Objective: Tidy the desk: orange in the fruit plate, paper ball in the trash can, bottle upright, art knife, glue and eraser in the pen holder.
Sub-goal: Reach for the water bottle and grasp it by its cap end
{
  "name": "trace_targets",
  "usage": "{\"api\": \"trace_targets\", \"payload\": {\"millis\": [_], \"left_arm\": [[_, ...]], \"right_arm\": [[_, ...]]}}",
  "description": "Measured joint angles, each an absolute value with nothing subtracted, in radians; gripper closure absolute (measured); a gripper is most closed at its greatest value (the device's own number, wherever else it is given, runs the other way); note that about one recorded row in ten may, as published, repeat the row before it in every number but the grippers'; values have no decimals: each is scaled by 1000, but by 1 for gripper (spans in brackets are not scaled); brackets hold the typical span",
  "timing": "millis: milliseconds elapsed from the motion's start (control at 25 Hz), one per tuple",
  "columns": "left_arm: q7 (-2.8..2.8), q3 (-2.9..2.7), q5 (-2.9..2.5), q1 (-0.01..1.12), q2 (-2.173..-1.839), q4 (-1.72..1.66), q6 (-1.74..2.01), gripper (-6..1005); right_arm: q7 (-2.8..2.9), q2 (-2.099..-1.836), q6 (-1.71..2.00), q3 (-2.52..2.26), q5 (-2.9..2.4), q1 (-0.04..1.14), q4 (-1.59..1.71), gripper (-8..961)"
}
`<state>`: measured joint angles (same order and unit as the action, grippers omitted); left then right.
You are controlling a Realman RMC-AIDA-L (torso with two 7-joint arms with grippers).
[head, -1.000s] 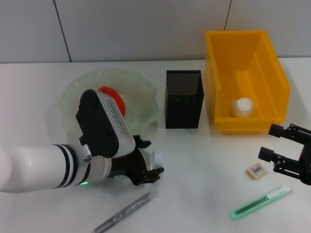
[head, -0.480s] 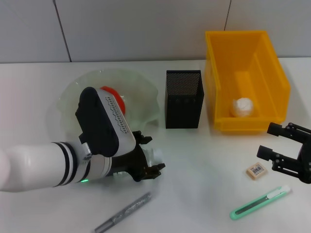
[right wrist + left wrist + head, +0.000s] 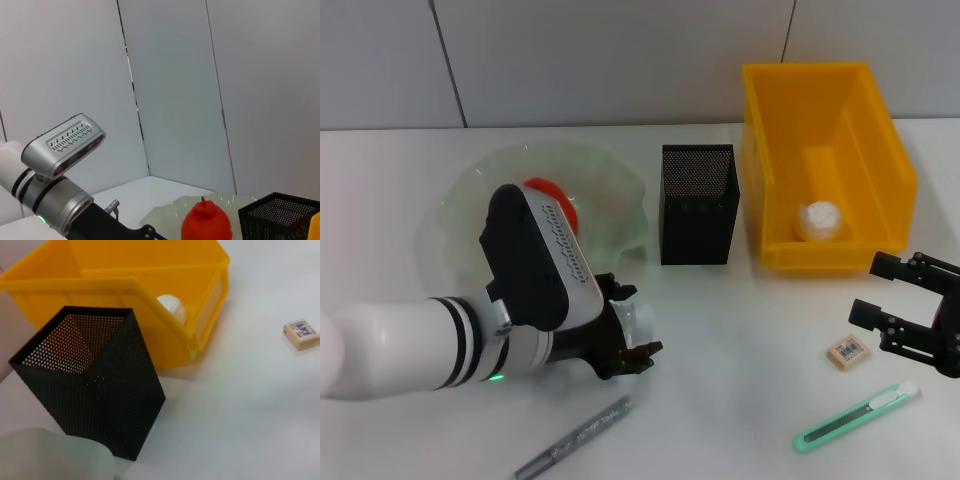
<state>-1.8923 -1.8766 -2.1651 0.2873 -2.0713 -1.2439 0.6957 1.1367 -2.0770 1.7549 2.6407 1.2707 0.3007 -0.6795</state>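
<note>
Done so far, judging by layout: orange (image 3: 555, 200) sits in fruit plate (image 3: 610, 180), far left; paper ball (image 3: 819, 220) lies on floor of trash can (image 3: 880, 170), far right. Left to do: bottle upright, plus art knife (image 3: 855, 417), eraser (image 3: 847, 351) and glue into pen holder (image 3: 698, 203), which looks empty in left wrist view. Roughly a third through. Left gripper (image 3: 625, 335) at near left-centre, just near of plate rim, jaws closed around something pale and translucent, prob. the bottle (image 3: 642, 322), mostly hidden by arm; upright or tilted can't be told. Right gripper (image 3: 885, 300) hovers near right, jaws spread wide, holding nothing, eraser just beside and below it, knife nearer still. Grey pen-like stick (image 3: 575, 438) lies near centre-left on desk (image 3: 740, 330), poss. the glue, can't confirm. Materials: plate thin wavy-edged translucent greenish plastic or glass, likely slippery; orange glossy red-orange w/ small stem nub; pen holder black perforated metal mesh, square-section, rigid, open top; trash can a hard glossy yellow plastic bin w/ sloped front lip; paper ball crumpled white, light; eraser small tan block w/ barcode label; knife slim, flat, mint-green body w/ white end, low profile so prob. awkward to pinch off smooth white desk.
</note>
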Motion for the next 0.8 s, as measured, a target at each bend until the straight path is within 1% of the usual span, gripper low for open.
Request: {"api": "trace_targets", "payload": {"millis": [320, 440, 800], "left_arm": [[-1892, -1890, -2177, 284, -2072, -1247, 693, 284], [-1893, -1890, -2192, 286, -2073, -1245, 692, 425], [-1897, -1890, -2201, 284, -2073, -1248, 691, 418]], "right_arm": [[1138, -2077, 1757, 2641, 1272, 301, -680, 247], [1138, -2077, 1758, 2641, 1272, 301, -679, 247], [1138, -2077, 1761, 2642, 1272, 298, -680, 247]]}}
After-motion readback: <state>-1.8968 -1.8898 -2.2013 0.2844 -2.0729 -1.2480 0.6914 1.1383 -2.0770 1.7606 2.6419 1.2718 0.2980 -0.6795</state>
